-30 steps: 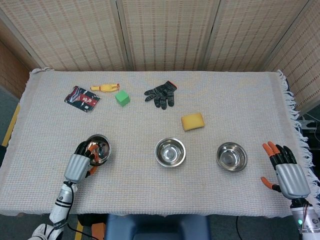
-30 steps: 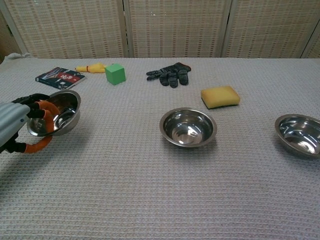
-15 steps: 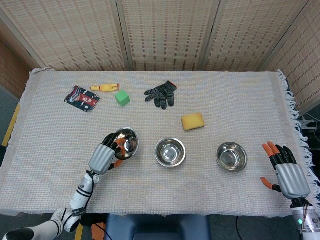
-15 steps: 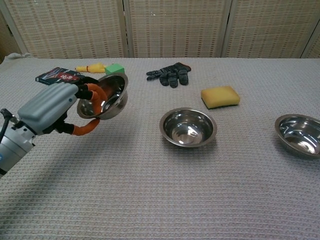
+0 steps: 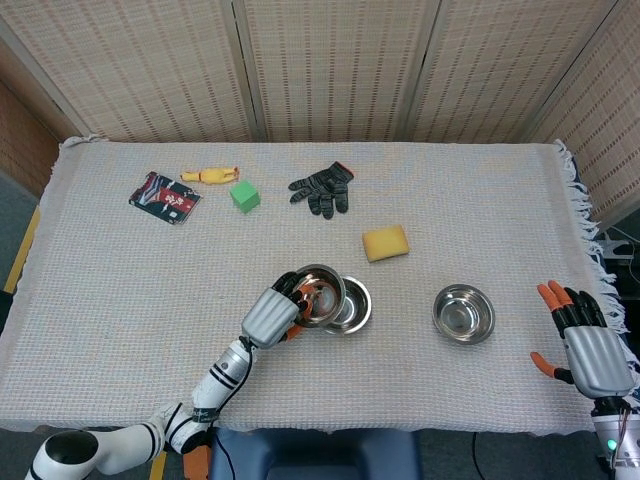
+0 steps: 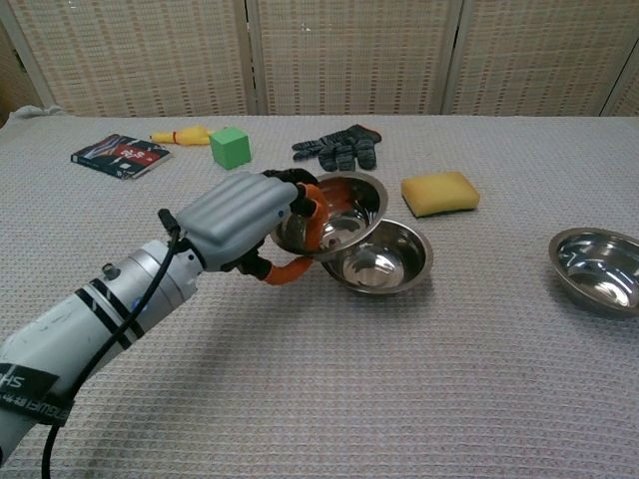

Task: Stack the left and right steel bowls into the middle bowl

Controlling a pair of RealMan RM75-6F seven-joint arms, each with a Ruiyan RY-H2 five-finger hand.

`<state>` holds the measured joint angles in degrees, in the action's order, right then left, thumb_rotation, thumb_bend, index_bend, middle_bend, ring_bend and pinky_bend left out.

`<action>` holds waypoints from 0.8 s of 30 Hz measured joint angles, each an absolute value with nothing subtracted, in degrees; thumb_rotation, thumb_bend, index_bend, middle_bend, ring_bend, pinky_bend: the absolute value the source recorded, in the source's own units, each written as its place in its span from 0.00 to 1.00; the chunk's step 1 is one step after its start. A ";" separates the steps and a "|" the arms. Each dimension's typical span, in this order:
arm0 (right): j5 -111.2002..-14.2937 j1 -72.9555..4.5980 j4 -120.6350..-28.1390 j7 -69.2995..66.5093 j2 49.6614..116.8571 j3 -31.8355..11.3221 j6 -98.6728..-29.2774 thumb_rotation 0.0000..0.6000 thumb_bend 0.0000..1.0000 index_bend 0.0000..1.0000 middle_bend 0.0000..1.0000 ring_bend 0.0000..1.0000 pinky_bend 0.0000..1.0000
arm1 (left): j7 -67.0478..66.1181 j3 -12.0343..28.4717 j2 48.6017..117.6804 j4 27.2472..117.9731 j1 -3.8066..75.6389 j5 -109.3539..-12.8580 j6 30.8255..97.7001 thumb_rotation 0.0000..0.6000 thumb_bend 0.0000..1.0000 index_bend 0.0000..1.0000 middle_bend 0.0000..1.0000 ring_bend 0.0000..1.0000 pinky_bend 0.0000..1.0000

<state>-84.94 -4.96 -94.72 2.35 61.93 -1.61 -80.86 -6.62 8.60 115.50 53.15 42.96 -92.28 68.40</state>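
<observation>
My left hand (image 5: pixel 272 314) (image 6: pixel 243 219) grips a steel bowl (image 5: pixel 320 294) (image 6: pixel 333 214) by its near rim and holds it tilted in the air, over the left edge of the middle bowl (image 5: pixel 352 310) (image 6: pixel 385 261). The middle bowl stands on the cloth. The right steel bowl (image 5: pixel 463 313) (image 6: pixel 598 268) stands alone further right. My right hand (image 5: pixel 588 340) hangs open above the table near its right edge, holding nothing, a short way right of that bowl; the chest view does not show it.
A yellow sponge (image 5: pixel 385 243) (image 6: pixel 439 193) lies just behind the middle bowl. A black glove (image 5: pixel 323 189) (image 6: pixel 339 148), a green cube (image 5: pixel 244 196) (image 6: pixel 230 147), a yellow toy (image 5: pixel 209 175) and a dark packet (image 5: pixel 164 197) (image 6: pixel 120 155) lie along the back.
My left hand has carried the bowl rightward from the left side of the table to the middle bowl. The right hand has drifted slightly right.
</observation>
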 measured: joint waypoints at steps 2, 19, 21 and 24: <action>-85.21 -4.87 -94.75 2.14 61.83 -1.58 -81.11 1.00 0.11 0.00 0.00 0.00 0.00 | -8.70 8.80 116.40 53.08 43.64 -91.73 67.58 1.00 0.58 0.64 0.26 0.10 0.18; -86.62 -4.38 -94.97 1.43 61.49 -1.41 -82.38 1.00 0.11 0.00 0.00 0.00 0.00 | -14.91 8.70 115.83 59.71 45.55 -90.13 65.57 1.00 0.50 0.28 0.22 0.08 0.18; -87.09 -4.33 -94.95 1.37 61.47 -1.20 -82.48 1.00 0.11 0.00 0.00 0.00 0.00 | -15.02 8.40 114.81 60.96 45.21 -90.36 66.24 1.00 0.49 0.27 0.22 0.08 0.18; -87.75 -4.43 -94.69 1.58 61.65 -0.71 -82.07 1.00 0.11 0.00 0.00 0.00 0.00 | -15.03 7.28 111.74 63.74 43.85 -90.76 67.52 1.00 0.49 0.25 0.20 0.06 0.18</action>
<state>-87.75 -4.43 -94.69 1.58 61.65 -0.71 -82.07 -15.03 7.28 111.74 63.74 43.85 -90.76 67.52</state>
